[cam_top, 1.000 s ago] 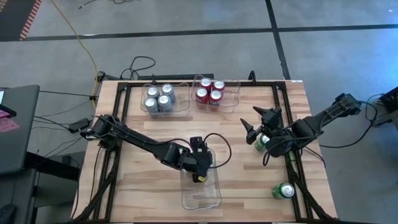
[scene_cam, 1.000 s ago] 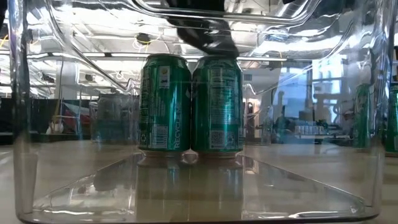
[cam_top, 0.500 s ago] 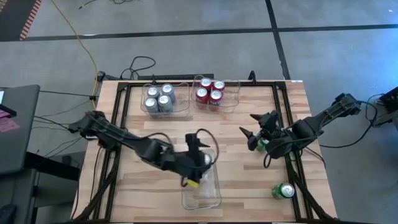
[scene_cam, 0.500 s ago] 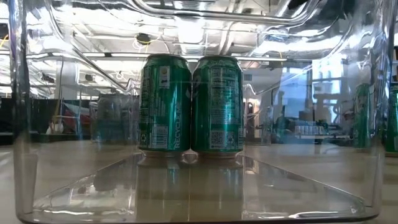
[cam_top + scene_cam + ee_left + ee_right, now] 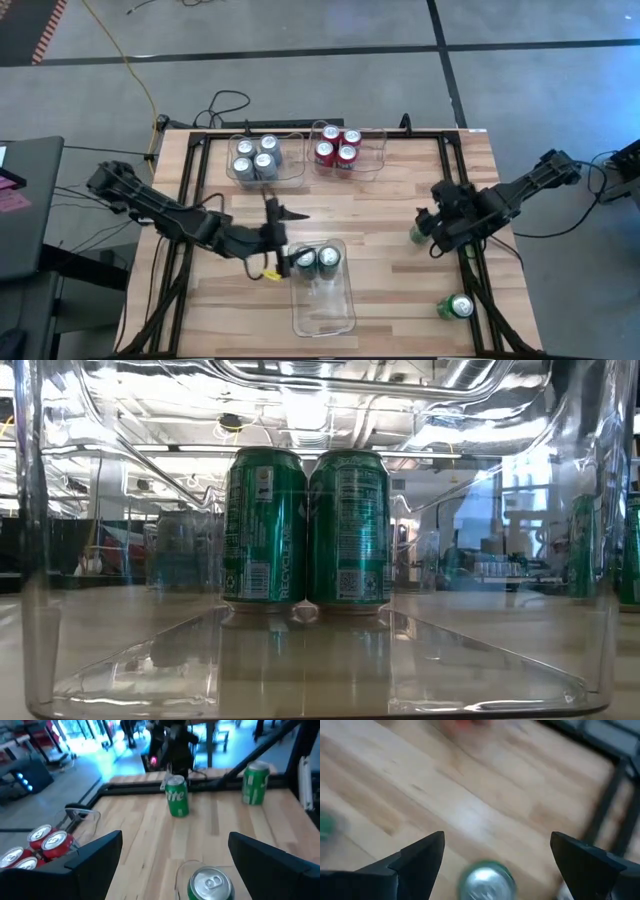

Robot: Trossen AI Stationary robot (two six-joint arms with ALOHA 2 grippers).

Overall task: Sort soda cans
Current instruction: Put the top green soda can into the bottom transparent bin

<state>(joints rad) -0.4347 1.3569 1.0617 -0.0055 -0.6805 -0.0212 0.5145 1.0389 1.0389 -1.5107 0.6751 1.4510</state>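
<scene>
Right gripper (image 5: 428,218) hangs wide open and empty over a green can (image 5: 417,235) right of the near bin (image 5: 325,312); left gripper (image 5: 272,238), also open and empty, sits just left of it. Two green cans (image 5: 316,259) stand inside; silver cans (image 5: 255,157) and red cans (image 5: 337,147) look sorted. Another green can (image 5: 455,306) also waits.

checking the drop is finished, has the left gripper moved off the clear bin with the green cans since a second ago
Yes. In the high view the left gripper, open, has pulled back from above the clear bin to beside its left far corner, leaving both green cans uncovered.
</scene>
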